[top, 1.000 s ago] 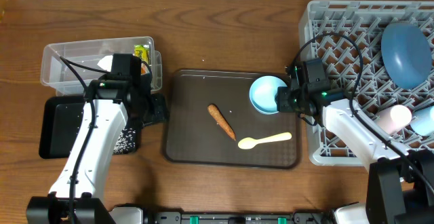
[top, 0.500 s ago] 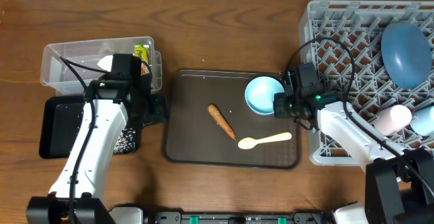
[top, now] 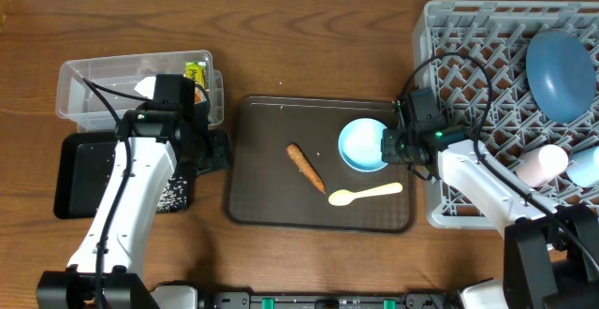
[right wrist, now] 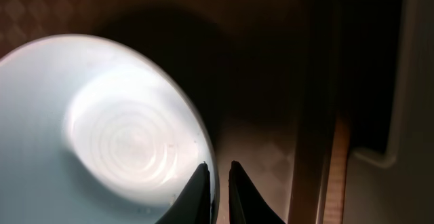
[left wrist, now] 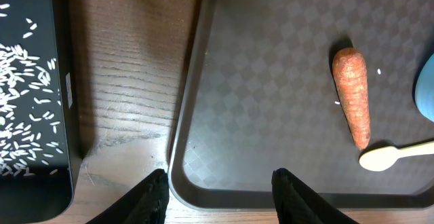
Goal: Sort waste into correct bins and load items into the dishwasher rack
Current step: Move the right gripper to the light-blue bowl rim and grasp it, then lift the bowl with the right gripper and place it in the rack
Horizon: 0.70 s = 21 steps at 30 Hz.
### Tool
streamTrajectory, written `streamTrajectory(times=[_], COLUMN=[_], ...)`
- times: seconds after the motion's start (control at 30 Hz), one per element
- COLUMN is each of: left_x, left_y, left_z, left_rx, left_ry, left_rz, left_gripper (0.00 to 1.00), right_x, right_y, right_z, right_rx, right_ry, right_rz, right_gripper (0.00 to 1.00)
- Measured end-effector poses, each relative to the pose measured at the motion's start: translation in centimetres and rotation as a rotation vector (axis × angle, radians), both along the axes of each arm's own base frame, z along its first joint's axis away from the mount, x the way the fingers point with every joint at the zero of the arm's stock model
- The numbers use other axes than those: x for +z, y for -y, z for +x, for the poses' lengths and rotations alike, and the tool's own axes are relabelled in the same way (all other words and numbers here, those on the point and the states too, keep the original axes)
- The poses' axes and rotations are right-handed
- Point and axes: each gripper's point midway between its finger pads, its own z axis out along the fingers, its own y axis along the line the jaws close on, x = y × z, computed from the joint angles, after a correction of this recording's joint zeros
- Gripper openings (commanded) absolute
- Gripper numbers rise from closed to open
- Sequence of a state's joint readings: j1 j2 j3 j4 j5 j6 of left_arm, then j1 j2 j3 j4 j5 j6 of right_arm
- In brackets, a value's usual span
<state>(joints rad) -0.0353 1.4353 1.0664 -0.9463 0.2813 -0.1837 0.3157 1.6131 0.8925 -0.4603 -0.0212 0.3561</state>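
Brown tray point(top: 271, 159), right tool point(right wrist: 218, 175) pinching bowl point(right wrist: 102, 136) rim

Showing no readable text, brand, label or number anywhere; only blurred, illegible print appearing on the yellow-green wrapper point(top: 195, 71), lying near the left gripper point(left wrist: 218, 183).

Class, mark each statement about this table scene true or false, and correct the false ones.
1. The dark blue plate sits in the dishwasher rack. True.
2. The spoon is in the rack too. False: the spoon lies on the brown serving tray, near the carrot piece.
3. The right end effector is shut on the bowl at its rim. True.
4. The left end effector grips the carrot piece. False: it is open and empty, over the tray's edge.
5. Rice grains lie in the black tray. True.
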Motion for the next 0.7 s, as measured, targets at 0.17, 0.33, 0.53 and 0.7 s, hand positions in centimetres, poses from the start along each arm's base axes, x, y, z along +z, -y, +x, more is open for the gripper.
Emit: streamTrajectory(times=[0.17,0.33,0.53,0.7], left_x=[0.00,0.00,0.00,0.00], left_y=[0.00,0.00,0.00,0.00], left_z=[0.00,0.00,0.00,0.00], left_rx=[0.000,0.000,0.000,0.000], left_ry=[0.000,0.000,0.000,0.000], left_rz=[0.000,0.000,0.000,0.000], left_gripper=[0.52,0.52,0.52,0.52], right_x=[-0.20,-0.27,-0.40,-0.44], right_y=[0.05,0.12,0.22,0.19], right_z=[-0.50,-0.68,-1.03,-1.17], right_rx=[0.003,-0.001,-0.006,-0.010], right_ry=[-0.019,-0.028,-0.044,-0.051], right_rz=[-0.009,-0.011,-0.013,-0.009], right_gripper=[0.09,0.09,0.02,0.01])
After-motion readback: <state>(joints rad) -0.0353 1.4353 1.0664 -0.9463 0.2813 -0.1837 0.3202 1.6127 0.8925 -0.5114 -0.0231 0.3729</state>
